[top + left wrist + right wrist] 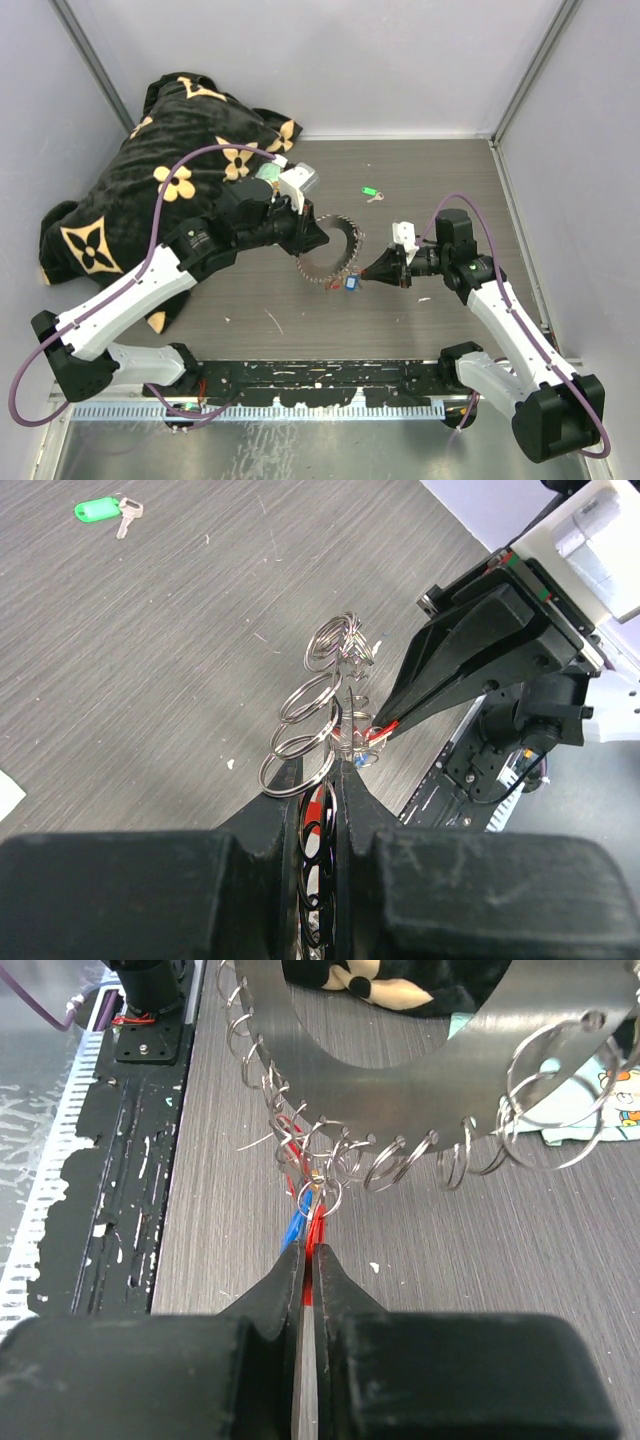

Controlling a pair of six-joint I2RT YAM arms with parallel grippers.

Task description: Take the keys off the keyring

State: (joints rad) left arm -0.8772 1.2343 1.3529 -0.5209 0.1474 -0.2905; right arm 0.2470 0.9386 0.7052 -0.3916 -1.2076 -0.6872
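**Desk:** What's at the far left?

**Photographer:** A black blanket (150, 190) with cream flower motifs, bunched in the back-left corner of the grey table (450, 180).

**Desk:** And the left arm?

**Photographer:** The left gripper (312, 237) is closed tight on the far-left rim of the keyring (350, 240), holding it tilted above the table centre. The ring is a flat metal band with a hollow middle, and small split rings hang all around its edge.

**Desk:** The middle?

**Photographer:** A green-tagged key (370, 192) lies alone on the table beyond the ring, well apart from it. A blue tag (352, 284) dangles from the ring's lower edge.

**Desk:** The right side?

**Photographer:** The right gripper (368, 270) meets the ring's lower right edge. Its jaws are pinched shut on a red tag (315, 1228) just beside the blue one. Both tags hang from split rings on the rim.
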